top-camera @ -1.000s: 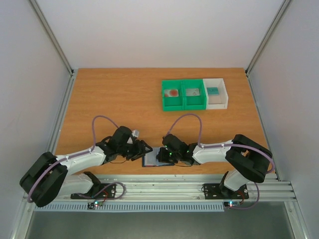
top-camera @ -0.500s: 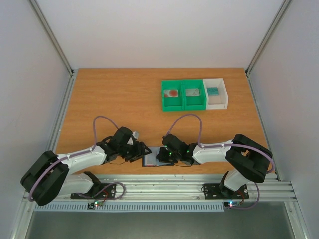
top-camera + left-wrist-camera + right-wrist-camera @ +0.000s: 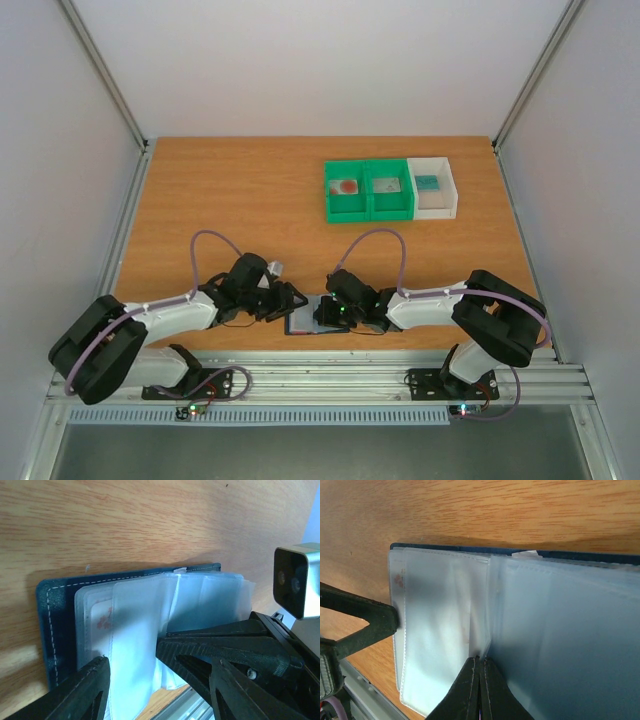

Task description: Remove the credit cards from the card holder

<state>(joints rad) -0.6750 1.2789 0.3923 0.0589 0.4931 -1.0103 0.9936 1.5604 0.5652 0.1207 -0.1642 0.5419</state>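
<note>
The dark navy card holder lies open on the wood near the table's front edge, between both grippers. Its clear plastic sleeves fan out over it. A credit card with red-pink marks shows through the left-hand sleeve; a faint red spot marks it in the right wrist view. My left gripper stands open over the holder's left half, one sleeve between its jaws. My right gripper is shut, its tips pressed on the fold of the sleeves.
Two green bins and a white bin stand at the back right, each with a card inside. The aluminium rail runs just beyond the table's front edge, close to the holder.
The left arm has edged a little to the right, toward the holder. The right gripper and the holder have stayed where they were.
</note>
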